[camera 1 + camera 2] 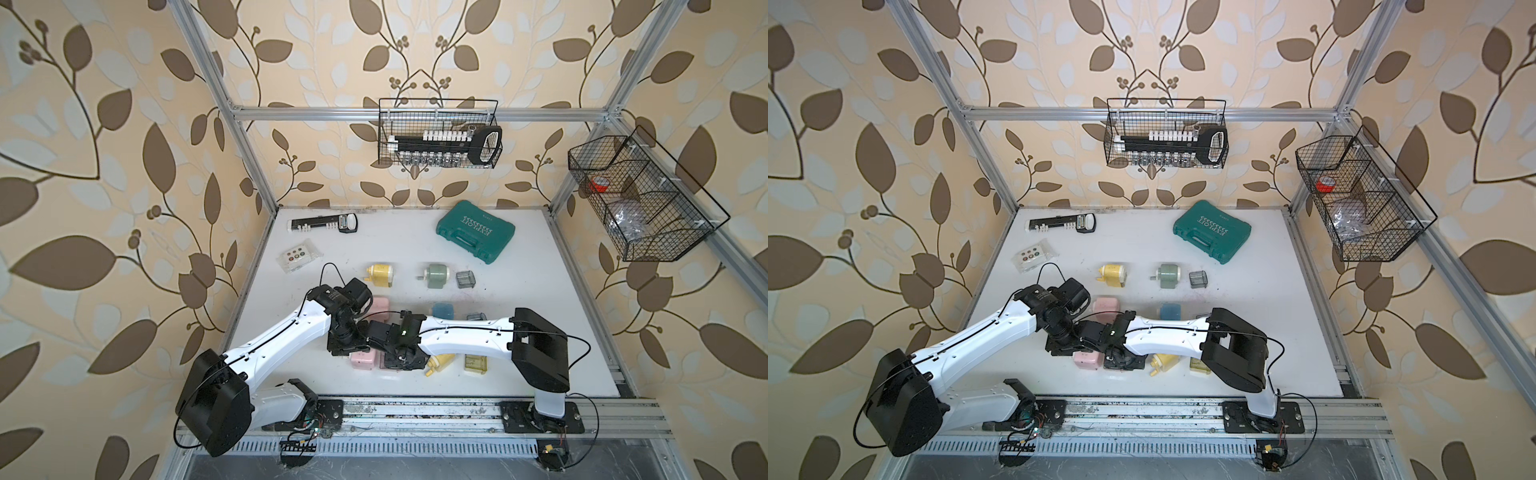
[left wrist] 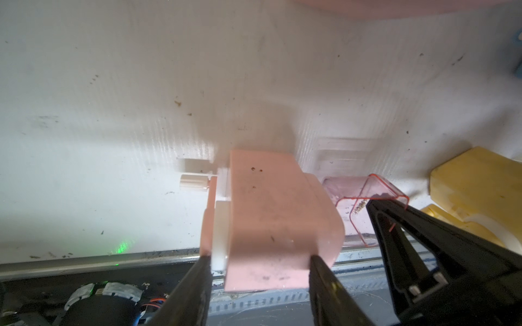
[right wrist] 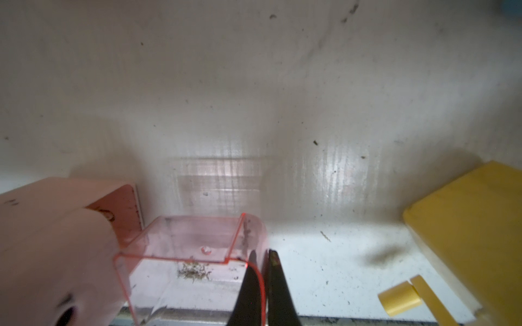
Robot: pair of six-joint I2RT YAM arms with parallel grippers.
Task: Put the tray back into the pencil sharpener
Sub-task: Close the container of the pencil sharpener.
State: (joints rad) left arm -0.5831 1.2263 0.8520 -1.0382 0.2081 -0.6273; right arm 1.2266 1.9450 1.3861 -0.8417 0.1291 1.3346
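The left tool (image 2: pixel 261 258), narrowly spread, grips the pink pencil sharpener (image 2: pixel 271 214) near the desk's (image 3: pixel 310 84) front edge. The right tool (image 3: pixel 262 254) pinches a wall of the clear pink tray (image 3: pixel 192 242), just beside the sharpener.

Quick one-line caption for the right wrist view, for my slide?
The right tool pinches a wall of the pink tray, beside the pink sharpener, shavings inside.

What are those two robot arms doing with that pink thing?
The left gripper is clamped around a pink pencil sharpener. The right gripper pinches one wall of the see-through pink tray, which has a few shavings inside. The tray is right beside the sharpener, with most of it outside, so it is not yet slid in. A yellow sharpener lies nearby on the white table.
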